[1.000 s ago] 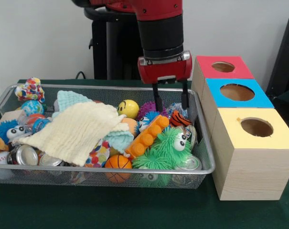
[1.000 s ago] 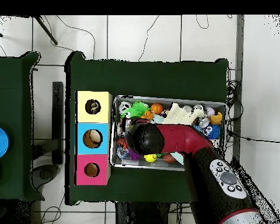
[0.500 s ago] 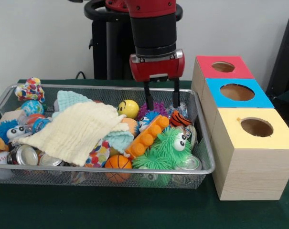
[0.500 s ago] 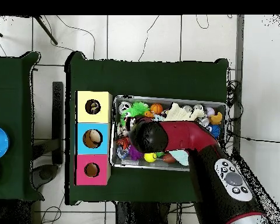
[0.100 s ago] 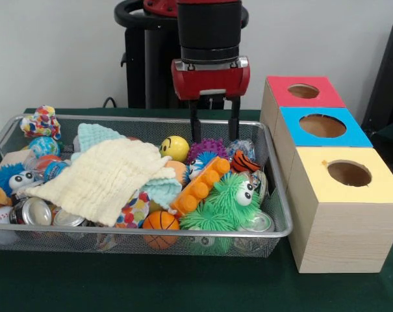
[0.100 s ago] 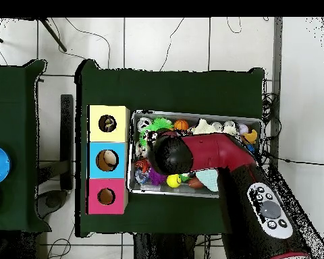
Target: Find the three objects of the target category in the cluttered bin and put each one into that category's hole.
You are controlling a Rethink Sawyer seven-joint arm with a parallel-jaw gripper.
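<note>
Three holes wait in the boxes to the right of the wire bin (image 5: 277,214), yet nothing here says which category is wanted, so the first risk is a grab at the wrong toy. Taking the bin as the landmark and going from its left end: the pale yellow cloth (image 5: 99,177) drapes over cans and balls there, and could hide a target or snag on a finger if the arm sweeps low. Toward the middle, the yellow smiley ball (image 5: 175,148) lies by the far rim, round and likely to roll away under a glancing touch. Right of it sit the purple spiky ball (image 5: 207,148), the orange brick (image 5: 201,186) and the green fuzzy toy (image 5: 225,203), packed so tightly that a closing grip might pinch two at once or push one deeper.

Above that right-hand cluster hangs the gripper (image 5: 214,125), fingers spread moderately wide, holding nothing and touching nothing; its tips stand just over the purple spiky ball. Beyond the bin's right end, the red box (image 5: 274,107), blue box (image 5: 288,146) and yellow box (image 5: 339,221) stand in a row.
</note>
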